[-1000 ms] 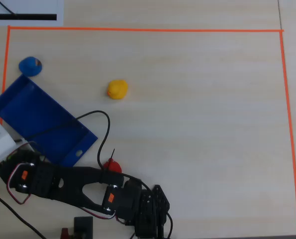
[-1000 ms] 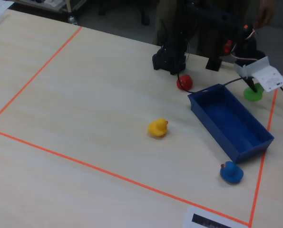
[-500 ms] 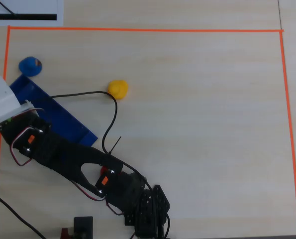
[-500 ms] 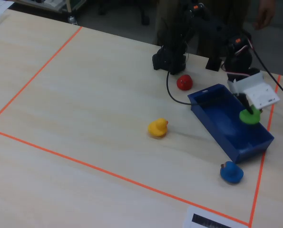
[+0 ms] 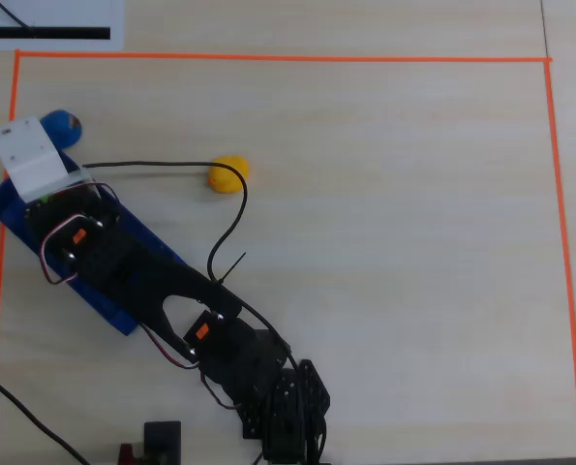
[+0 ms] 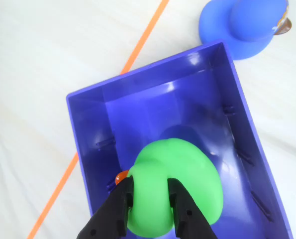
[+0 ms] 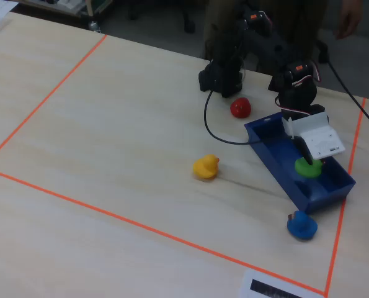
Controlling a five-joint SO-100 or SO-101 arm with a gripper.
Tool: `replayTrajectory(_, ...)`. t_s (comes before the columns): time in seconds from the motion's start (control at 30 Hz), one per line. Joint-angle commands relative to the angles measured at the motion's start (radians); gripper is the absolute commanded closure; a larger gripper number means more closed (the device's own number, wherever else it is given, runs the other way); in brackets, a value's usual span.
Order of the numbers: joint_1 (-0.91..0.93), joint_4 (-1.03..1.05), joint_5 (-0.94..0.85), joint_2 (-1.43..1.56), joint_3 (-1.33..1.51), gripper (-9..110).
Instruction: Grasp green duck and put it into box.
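Observation:
The green duck (image 6: 187,184) is pinched between my black fingers (image 6: 123,199), its orange beak peeking out at the left finger. My gripper (image 6: 150,191) holds it inside the blue box (image 6: 152,79), over the floor near the box's middle. In the fixed view the duck (image 7: 309,166) hangs under the gripper (image 7: 304,156) within the box walls (image 7: 314,197). I cannot tell whether it touches the floor. In the overhead view the arm and the white wrist mount (image 5: 31,160) hide the duck and most of the box (image 5: 113,308).
A blue duck (image 6: 242,25) sits just outside the box's far end (image 7: 302,225) (image 5: 63,124). A yellow duck (image 5: 228,174) (image 7: 206,167) lies mid-table beside the arm's cable. A red object (image 7: 240,108) sits near the arm's base. Orange tape (image 6: 143,40) borders the work area.

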Motion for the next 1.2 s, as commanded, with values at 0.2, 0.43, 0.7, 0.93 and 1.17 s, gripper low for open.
replayTrajectory(0.2, 0.034, -0.054, 0.048, 0.021, 0.009, 69)
replayTrajectory(0.43, 0.064, -0.025, 0.052, 0.066, -0.011, 89)
replayTrajectory(0.7, 0.152, -0.002, 0.014, 0.313, 0.002, 101)
replayTrajectory(0.93, 0.273, 0.063, -0.135, 0.623, 0.071, 101)
replayTrajectory(1.17, 0.321, -0.009, -0.276, 1.023, 0.476, 101)
